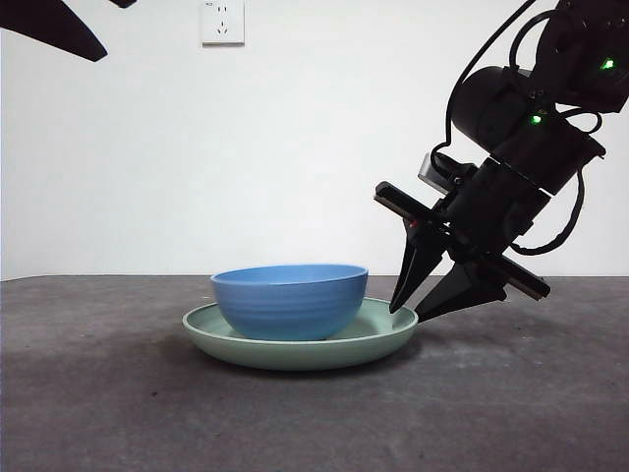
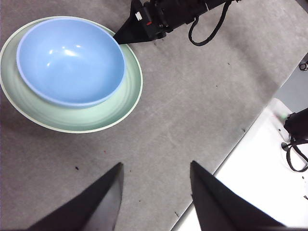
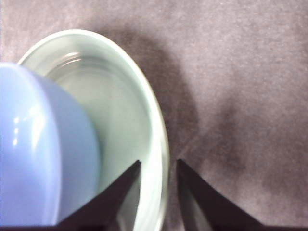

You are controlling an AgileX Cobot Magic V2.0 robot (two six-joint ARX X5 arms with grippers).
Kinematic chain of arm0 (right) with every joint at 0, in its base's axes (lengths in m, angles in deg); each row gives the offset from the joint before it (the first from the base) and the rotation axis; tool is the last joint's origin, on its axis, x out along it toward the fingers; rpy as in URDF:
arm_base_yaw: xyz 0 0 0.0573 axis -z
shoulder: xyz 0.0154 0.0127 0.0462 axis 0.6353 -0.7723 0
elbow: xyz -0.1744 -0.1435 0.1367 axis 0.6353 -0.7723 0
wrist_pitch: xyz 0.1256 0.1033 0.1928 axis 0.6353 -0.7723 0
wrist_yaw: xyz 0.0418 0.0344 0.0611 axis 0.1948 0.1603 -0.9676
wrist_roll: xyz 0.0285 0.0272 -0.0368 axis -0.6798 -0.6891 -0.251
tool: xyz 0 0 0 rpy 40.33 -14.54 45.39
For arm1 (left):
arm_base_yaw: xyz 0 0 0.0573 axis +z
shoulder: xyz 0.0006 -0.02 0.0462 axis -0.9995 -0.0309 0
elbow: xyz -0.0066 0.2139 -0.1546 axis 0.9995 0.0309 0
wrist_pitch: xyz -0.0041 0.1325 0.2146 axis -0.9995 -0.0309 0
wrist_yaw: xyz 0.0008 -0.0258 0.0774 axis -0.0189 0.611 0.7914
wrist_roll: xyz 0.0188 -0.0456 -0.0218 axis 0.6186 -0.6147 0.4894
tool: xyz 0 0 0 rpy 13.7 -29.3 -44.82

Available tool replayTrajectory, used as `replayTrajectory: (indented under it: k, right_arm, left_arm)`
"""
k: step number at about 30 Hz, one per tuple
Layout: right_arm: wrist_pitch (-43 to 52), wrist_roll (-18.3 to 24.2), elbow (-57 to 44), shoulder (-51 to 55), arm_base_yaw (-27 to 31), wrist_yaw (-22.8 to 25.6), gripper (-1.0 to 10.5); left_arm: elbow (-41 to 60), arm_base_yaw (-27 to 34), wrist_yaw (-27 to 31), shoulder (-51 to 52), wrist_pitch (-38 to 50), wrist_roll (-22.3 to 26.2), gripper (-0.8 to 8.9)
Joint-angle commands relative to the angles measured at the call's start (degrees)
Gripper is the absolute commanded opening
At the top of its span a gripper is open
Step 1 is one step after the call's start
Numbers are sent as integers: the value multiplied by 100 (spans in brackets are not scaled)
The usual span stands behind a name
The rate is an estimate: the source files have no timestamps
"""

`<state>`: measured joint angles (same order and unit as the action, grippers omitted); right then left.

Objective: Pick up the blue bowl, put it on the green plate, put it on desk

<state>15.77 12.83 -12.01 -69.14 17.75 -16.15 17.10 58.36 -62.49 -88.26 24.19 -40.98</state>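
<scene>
A blue bowl (image 1: 290, 300) sits inside a green plate (image 1: 378, 339) on the grey worktop (image 1: 98, 393). The right gripper (image 1: 423, 310) straddles the plate's rim, jaws narrowly apart. The plate looks rigid, smooth and slippery; the rim is the best hold. The left gripper (image 2: 154, 199) waits high, jaws part open.

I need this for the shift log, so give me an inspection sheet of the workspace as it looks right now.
Surface: the desk, dark grey, bare apart from small specks.
Job's things: the blue bowl sits upright in the green plate, off centre in it.
Clutter: nothing seen.
Grippers: the right gripper is open, straddling the plate's rim beside the bowl, holding nothing; the left gripper is open, raised, waiting.
Cables: black cables loop along the right arm; none on the desk.
Surroundings: white wall with a wall socket; a white ledge beside the desk.
</scene>
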Motion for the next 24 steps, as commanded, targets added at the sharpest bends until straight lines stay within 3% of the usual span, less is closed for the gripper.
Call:
replayTrajectory:
  k: [1, 4, 11, 20, 24]
  right_arm:
    - [31, -57, 109, -79, -33, -7, 171]
    - [9, -59, 109, -35, -31, 125, 235]
    - [-409, 164, 109, 557, 68, 332, 237]
    - [-1622, 931, 109, 2297, 26, 374, 237]
    - [-2358, 1163, 109, 3178, -87, 136, 237]
  left_arm:
    - [-52, -20, -31, -22, 39, 22, 223]
    - [-52, -20, -31, -22, 31, 22, 223]
    - [-52, -20, -31, -22, 22, 24, 223]
    - [-52, -20, -31, -22, 20, 24, 223]
    - [-52, -20, -31, -22, 24, 28, 223]
